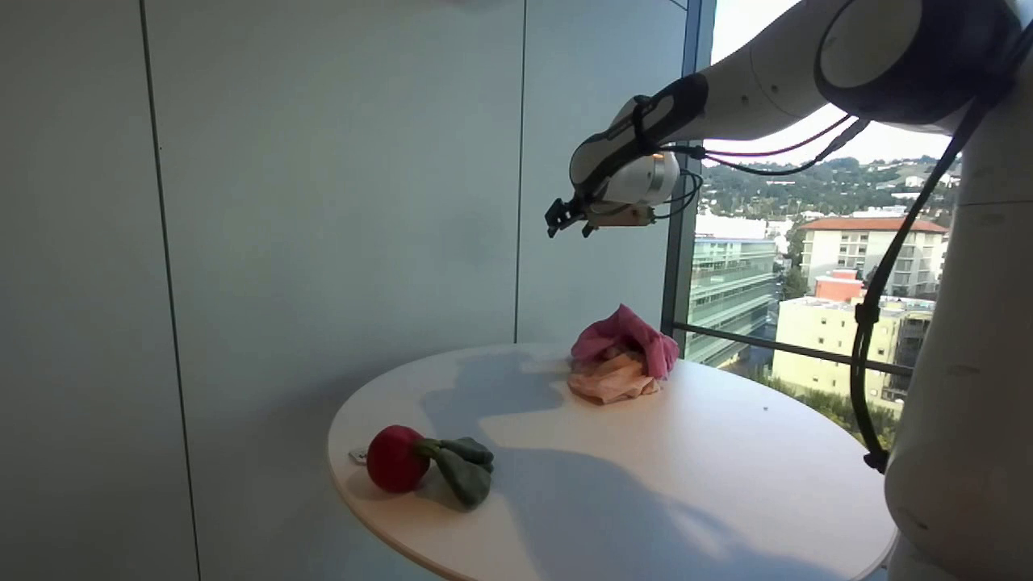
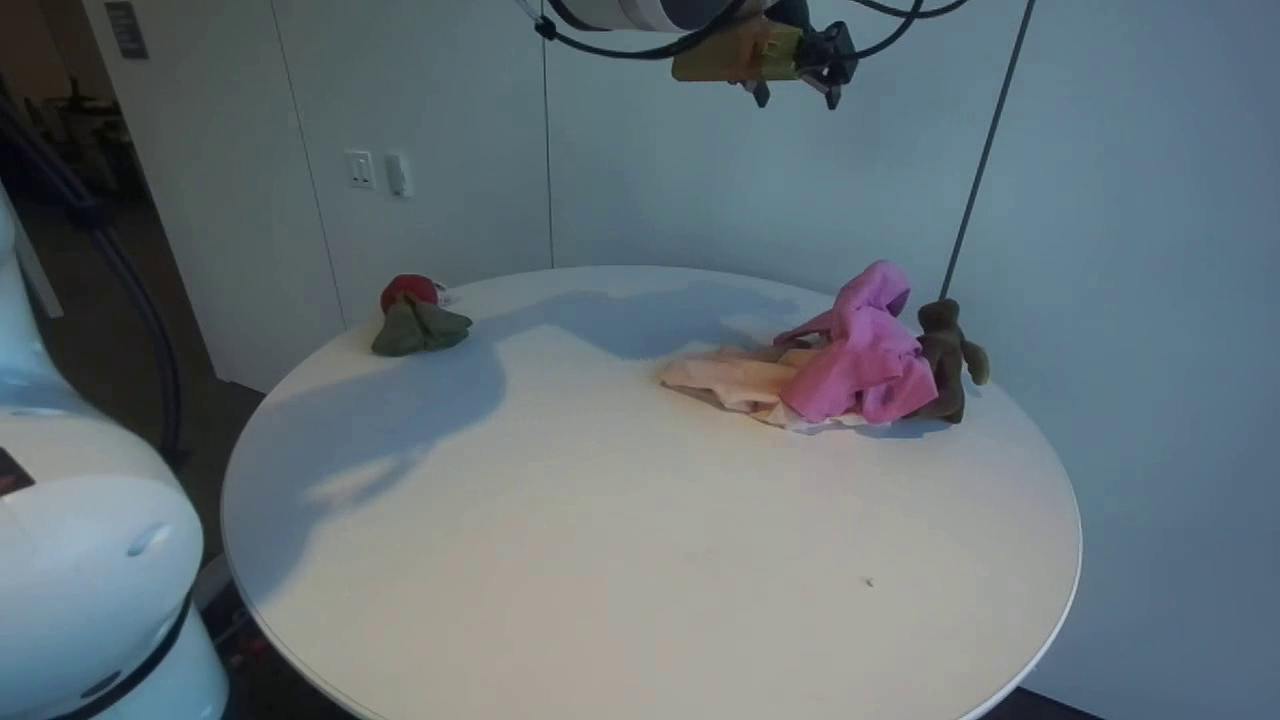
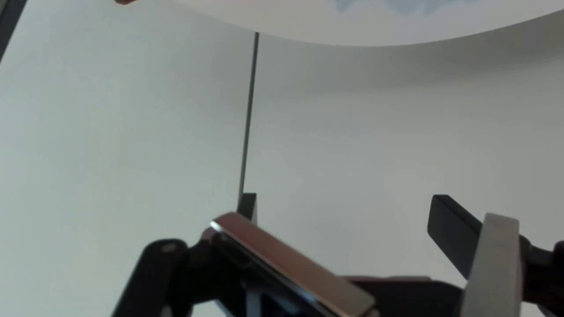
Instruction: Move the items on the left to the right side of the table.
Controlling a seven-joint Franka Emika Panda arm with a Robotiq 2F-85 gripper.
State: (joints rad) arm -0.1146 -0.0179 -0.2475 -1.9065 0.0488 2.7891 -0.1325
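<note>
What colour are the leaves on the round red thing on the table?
The leaves are a dark, greyish green, best seen in an exterior view.

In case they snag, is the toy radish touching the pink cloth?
No, in an exterior view the tabletop shows between the toy radish and pink cloth.

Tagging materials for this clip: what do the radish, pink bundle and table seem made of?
Radish: probably stuffed plush, matte; its leaves look padded. Pink bundle: likely thin cloth, matte, by its loose folds. Table: perhaps white laminate, smooth, low-gloss; no grain shows.
</note>
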